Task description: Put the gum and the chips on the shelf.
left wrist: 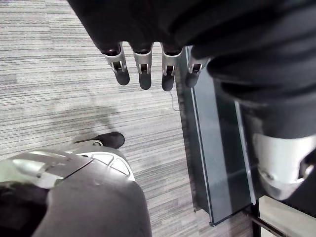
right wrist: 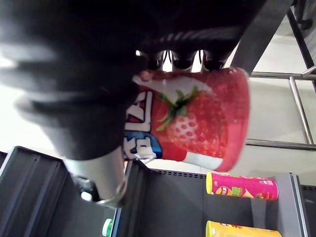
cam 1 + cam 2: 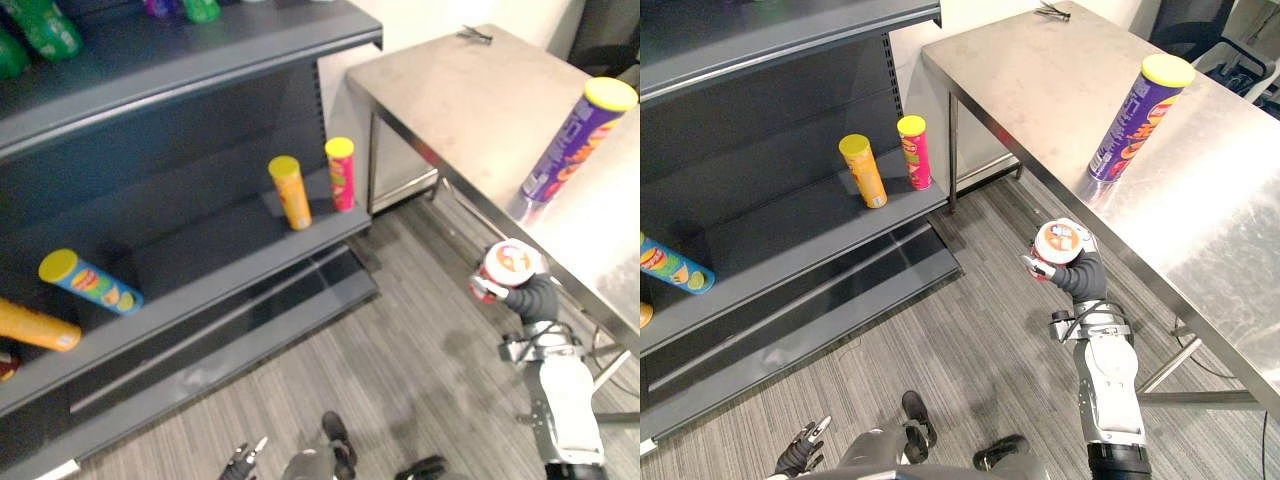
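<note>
- While our left hand (image 3: 805, 448) hangs slack at lower left, our right hand (image 3: 1082, 275) grips the gum tub (image 3: 1058, 243) mid-frame;
- the chips can (image 3: 1135, 112) stands on the table (image 3: 1040, 70), upper right;
- we judge both yet to reach the shelf (image 3: 790, 240), upper left.

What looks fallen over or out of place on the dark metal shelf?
Two chip tubes stand upright on the middle board: a blue tube with a yellow lid and an orange tube at the left edge. The yellow-orange tube and the pink tube stand upright. Nothing looks fallen over or spilled.
</note>
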`<state>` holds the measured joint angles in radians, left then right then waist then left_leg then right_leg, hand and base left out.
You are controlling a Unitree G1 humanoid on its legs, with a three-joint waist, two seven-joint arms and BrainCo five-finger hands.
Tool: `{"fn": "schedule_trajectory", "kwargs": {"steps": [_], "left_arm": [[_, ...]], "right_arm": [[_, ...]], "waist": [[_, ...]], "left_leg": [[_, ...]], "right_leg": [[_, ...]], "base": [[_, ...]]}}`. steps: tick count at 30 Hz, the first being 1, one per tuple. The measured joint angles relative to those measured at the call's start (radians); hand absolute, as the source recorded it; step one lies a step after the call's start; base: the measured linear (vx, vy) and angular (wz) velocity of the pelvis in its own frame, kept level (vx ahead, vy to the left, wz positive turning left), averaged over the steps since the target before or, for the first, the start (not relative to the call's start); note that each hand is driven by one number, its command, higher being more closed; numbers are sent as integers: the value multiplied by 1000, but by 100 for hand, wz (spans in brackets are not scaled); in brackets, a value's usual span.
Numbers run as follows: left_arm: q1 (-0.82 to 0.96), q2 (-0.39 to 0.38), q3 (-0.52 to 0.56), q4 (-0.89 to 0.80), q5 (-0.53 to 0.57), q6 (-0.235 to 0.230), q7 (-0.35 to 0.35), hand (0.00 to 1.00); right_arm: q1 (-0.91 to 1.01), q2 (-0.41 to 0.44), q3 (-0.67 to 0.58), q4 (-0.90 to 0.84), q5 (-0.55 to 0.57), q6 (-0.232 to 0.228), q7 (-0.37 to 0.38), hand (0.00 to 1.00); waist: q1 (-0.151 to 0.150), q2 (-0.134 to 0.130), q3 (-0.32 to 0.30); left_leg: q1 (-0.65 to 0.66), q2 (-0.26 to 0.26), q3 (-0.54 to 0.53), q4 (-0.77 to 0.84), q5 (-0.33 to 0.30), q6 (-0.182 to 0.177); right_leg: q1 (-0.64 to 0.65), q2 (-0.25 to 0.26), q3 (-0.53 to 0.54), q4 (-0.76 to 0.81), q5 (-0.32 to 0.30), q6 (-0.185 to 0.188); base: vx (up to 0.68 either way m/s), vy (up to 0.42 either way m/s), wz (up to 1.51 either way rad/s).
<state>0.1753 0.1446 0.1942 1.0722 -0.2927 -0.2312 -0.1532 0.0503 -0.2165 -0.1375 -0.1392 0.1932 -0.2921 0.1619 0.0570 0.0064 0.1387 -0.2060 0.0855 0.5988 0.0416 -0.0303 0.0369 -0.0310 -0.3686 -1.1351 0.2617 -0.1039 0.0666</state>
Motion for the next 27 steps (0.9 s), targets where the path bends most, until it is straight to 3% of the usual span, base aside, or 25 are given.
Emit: {"fn": "schedule_trajectory", "kwargs": {"steps": [5, 10, 13, 14, 15, 16, 17, 18, 21, 24, 25, 27], "left_arm": [[-4, 0, 0, 0, 0, 0, -7, 0], [-16, 0, -10, -19, -14, 0, -8, 0], [-17, 0, -29, -18, -19, 0, -8, 0], [-10, 1, -37, -18, -19, 0, -8, 0], [-4, 1, -42, -20, -19, 1, -7, 0], [0, 0, -44, -21, -19, 0, -7, 0], [0, 8, -55, -24, -19, 0, -3, 0], [1, 13, -72, -36, -21, 0, 2, 0], [8, 21, -80, -34, -22, 0, 3, 0], [-1, 19, -100, -26, -20, -1, 3, 0], [-7, 25, -118, -11, -20, -2, 4, 0], [-9, 27, -128, 4, -20, -1, 9, 0]], "right_arm": [[-4, -1, 38, 1, 0, 1, 16, 100], [-57, -5, 119, 69, 0, 3, 22, 100], [-71, -15, 199, 86, -12, 10, 25, 100], [-81, -16, 233, 86, -36, 10, 32, 100], [-94, -19, 262, 93, -39, 11, 43, 100], [-100, -19, 270, 101, -40, 12, 46, 100], [-102, -13, 273, 118, -40, 12, 47, 100], [-92, -11, 273, 118, -39, 20, 50, 100], [-58, -11, 275, 105, -37, 26, 69, 100], [-44, -12, 282, 92, -35, 26, 73, 100], [-34, -11, 283, 89, -35, 26, 75, 100], [-4, -10, 283, 64, -35, 29, 79, 100]], "waist": [[12, -11, 7], [16, -21, 11], [38, -26, 17], [35, -32, 21], [36, -35, 26], [35, -32, 29], [29, -17, 38], [24, -10, 44], [3, -31, 51], [-11, -39, 47], [-23, -37, 49], [-25, -45, 48]], "left_leg": [[-3, 2, 14, -39, 54, 6], [-36, 5, -22, 5, 50, 27], [-29, 1, -52, 78, -11, 35], [-24, -9, -70, 111, -46, 40], [-13, -24, -99, 141, -81, 48], [-2, -30, -116, 146, -94, 53], [14, -31, -157, 154, -109, 59], [29, -40, -202, 142, -113, 61], [91, -117, -286, 115, -117, 61], [93, -158, -362, 128, -116, 65], [93, -170, -394, 138, -116, 65], [113, -182, -425, 135, -117, 62]], "right_leg": [[-15, 17, -2, -4, 16, -7], [-9, 7, -21, 9, 22, -12], [24, -65, -12, 129, 22, -12], [29, -124, 19, 232, 26, -18], [7, -185, 111, 345, 62, -86], [-27, -202, 202, 402, 101, -156], [-114, -160, 437, 465, 88, -148], [-169, -65, 617, 453, 11, -76], [-218, 36, 787, 344, -50, -41], [-268, 98, 910, 225, -42, -25], [-270, 117, 966, 188, -32, -7], [-239, 120, 973, 128, -5, 33]], "base": [[63, -16, 5], [102, -38, 25], [119, 53, 38], [136, 137, 50], [153, 151, 52], [174, 171, 58], [194, 148, 80], [197, 132, 92], [231, 93, 115], [230, 43, 112], [186, 4, 122], [241, -44, 118]]}}
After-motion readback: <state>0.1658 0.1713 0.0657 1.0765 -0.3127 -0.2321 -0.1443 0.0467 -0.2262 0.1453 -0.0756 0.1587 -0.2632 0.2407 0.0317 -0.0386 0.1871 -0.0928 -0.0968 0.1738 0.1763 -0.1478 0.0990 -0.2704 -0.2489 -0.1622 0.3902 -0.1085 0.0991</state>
